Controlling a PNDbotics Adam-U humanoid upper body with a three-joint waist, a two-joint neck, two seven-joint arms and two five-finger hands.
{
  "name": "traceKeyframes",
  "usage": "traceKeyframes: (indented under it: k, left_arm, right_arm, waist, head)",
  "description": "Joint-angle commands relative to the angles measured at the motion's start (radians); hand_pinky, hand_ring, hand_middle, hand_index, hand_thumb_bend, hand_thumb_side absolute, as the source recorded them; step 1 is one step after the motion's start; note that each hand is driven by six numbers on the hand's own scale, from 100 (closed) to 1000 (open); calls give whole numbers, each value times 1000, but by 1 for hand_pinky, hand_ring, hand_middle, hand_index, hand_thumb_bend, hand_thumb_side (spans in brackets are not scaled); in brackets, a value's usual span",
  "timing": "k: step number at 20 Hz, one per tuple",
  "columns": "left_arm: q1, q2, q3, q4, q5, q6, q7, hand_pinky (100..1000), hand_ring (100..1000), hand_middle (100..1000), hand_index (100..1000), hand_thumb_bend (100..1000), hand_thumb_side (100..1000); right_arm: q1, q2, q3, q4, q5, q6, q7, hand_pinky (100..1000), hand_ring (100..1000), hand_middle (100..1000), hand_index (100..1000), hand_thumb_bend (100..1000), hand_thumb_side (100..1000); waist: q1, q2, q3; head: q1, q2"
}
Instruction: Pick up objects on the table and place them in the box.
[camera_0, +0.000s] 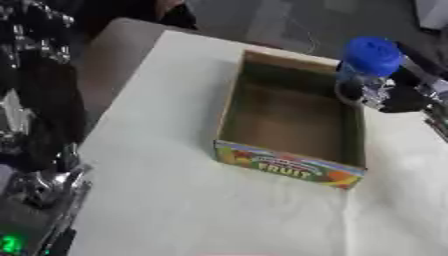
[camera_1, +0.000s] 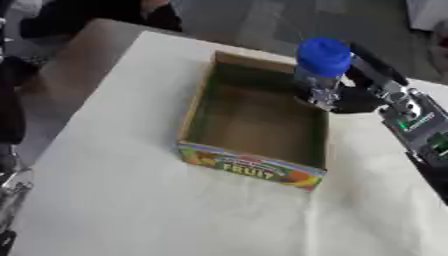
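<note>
Fingers (camera_0: 372, 95) of the right hand (camera_0: 398, 97) are curled round the lower body of a clear bottle (camera_0: 363, 75) with a big blue cap (camera_0: 372, 55), and they pinch it from the right side. In the left eye view the bottle stands about upright and is held over the far right corner of the box (camera_0: 229, 107), at its right wall; if its bottom touches the rim, I cannot tell. This box is an open cardboard box with green inner walls and a brown floor, and on the near outside wall there is a coloured print with the word FRUIT. It stands on the pale tabletop (camera_0: 175, 200), nearer to the far edge. Inside the box I see only the bare floor. At the left edge of this view comes a black and silver arm (camera_0: 35, 100) of the robot, down to the lower left corner; its hand I cannot make out, so the state of those fingers I cannot tell.

In the right eye view the same bottle (camera_1: 317, 75) shows more to the middle, the blue cap (camera_1: 324, 50) on top, and the right hand (camera_1: 350, 100) holds it beside the right wall of the box (camera_1: 194, 117). Behind the hand the forearm (camera_1: 411, 125) runs to the right edge, black with silver parts and a small green part. The tabletop (camera_1: 131, 200) before the box is covered with a pale cloth with light folds.
</note>
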Motion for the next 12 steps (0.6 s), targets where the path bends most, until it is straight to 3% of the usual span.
traceKeyframes:
  k: [1,2,3,5,6,10,11,12]
  left_arm:
    - [-20,2,0,-14,7,-5,-3,904,750,931,876,427,812]
    - [-22,2,0,-14,7,-6,-4,904,750,931,876,427,812]
    - [-23,2,0,-14,8,-6,-4,904,750,931,876,427,813]
    - [-23,2,0,-14,8,-6,-5,904,750,931,876,426,813]
    - [-22,3,0,-14,8,-6,-5,905,750,932,876,426,813]
    - [-19,7,0,-14,8,-6,-7,905,750,932,876,426,813]
    - [-19,8,0,-14,8,-7,-7,905,750,932,876,426,813]
    - [-19,8,0,-14,8,-7,-7,905,750,932,876,426,813]
  right_arm:
    - [-21,-33,-18,-18,-3,-5,-22,100,100,225,454,213,581]
    - [-20,-33,-19,-18,-2,-7,-32,100,220,355,514,182,632]
    - [-19,-35,-18,-18,2,-9,-38,156,356,484,601,259,682]
    - [-16,-40,-19,-19,23,-16,-37,258,436,564,660,312,731]
    - [-14,-44,-21,-19,37,-21,-32,400,536,685,744,379,817]
    - [-9,-55,-33,-15,61,-45,-17,593,686,810,847,419,929]
    - [-9,-57,-34,-14,61,-49,-11,578,675,804,840,418,920]
    - [-8,-60,-35,-14,60,-52,-5,649,729,841,880,432,976]
  waist:
    - [3,-14,3]
    - [2,-13,4]
    - [2,-13,3]
    - [1,-12,1]
    - [0,-11,-1]
    - [0,-11,-5]
    - [0,-11,-6]
    - [0,-11,-6]
  head:
    - [-4,0]
    - [-4,1]
    - [-3,2]
    - [-2,4]
    - [-2,4]
    - [-1,5]
    - [-2,5]
    - [-2,6]
